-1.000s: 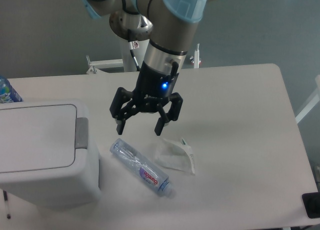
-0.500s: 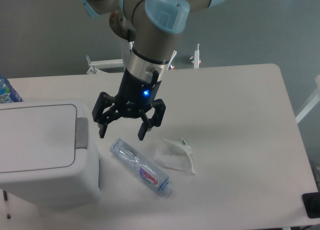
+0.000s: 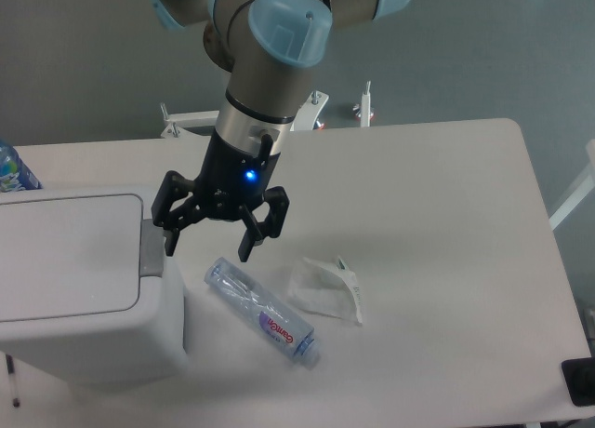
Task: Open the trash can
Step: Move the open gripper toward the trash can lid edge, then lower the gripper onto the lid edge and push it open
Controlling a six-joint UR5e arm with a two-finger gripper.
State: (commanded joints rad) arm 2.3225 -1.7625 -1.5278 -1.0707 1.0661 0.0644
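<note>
Fixed camera, operator: nearest you at the left stands the trash can [image 3: 79, 288], a large white bin occupying the table's [image 3: 437, 260] front-left corner, its flat lid down and the grey push tab [image 3: 152, 249] on its right edge. Just right of the bin a clear plastic bottle [image 3: 264, 312] lies on its side, running diagonally toward the front. Beside it to the right sits a crumpled clear plastic wrapper [image 3: 325, 290], close to the bottle but apart from it. Above these hangs your gripper [image 3: 206, 243], fingers spread wide with nothing between them; the left finger [image 3: 171, 239] is at the bin's right edge beside the tab, though contact cannot be confirmed. A blue light shows on the gripper body. At the far left edge, behind the bin, part of a blue-labelled bottle [image 3: 13, 169] shows.
</note>
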